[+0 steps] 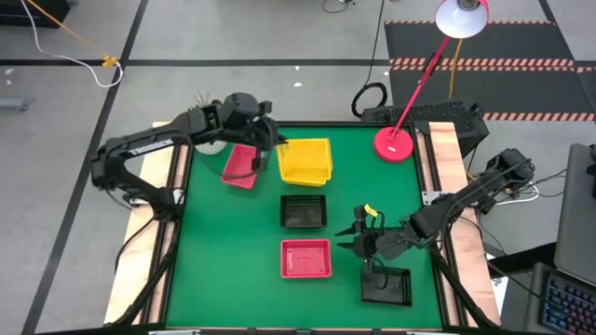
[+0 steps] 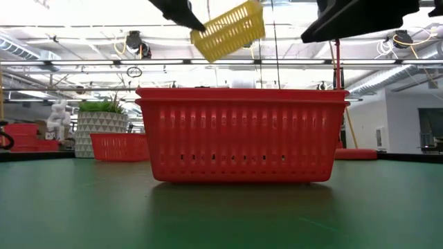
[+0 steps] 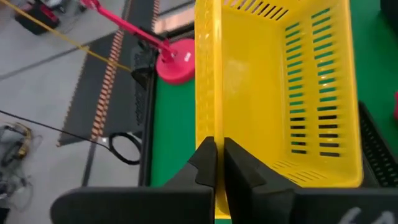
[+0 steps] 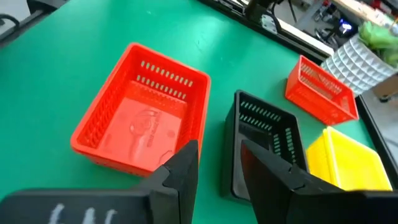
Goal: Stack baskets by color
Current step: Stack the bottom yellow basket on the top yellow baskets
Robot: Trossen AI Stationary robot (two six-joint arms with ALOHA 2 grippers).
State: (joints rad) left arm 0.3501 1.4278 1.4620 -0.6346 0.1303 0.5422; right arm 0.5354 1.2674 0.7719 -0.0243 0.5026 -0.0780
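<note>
A: Several baskets are seen on the green bench [image 1: 233, 279]. Where is each one placed?

B: A yellow basket [image 3: 280, 93] is held by the left tool [image 3: 217, 163], whose fingers are pinched narrow on its rim; in the low view it is seen lifted and tilted, above the far middle of the bench. Just beside it, toward the left side, a tilted red basket [image 1: 240, 167] is found.

A: And the middle of the bench?

B: A black basket [image 1: 304, 211] is set there, and a second red basket [image 1: 306, 259] lies nearer the front edge, apart from it. Another black basket [image 1: 387, 287] is placed at the front right.

A: How is the right tool positioned?

B: The right tool [image 4: 219, 163] is held above the bench between the front red basket and the front-right black one, its fingers partly open with nothing between them.

A: Is anything else noted?

B: A red lamp base [image 1: 395, 143] stands at the far right corner (its shade reaches beyond the bench), and a white plant pot [image 2: 101, 131] is seen at the far left edge.
</note>
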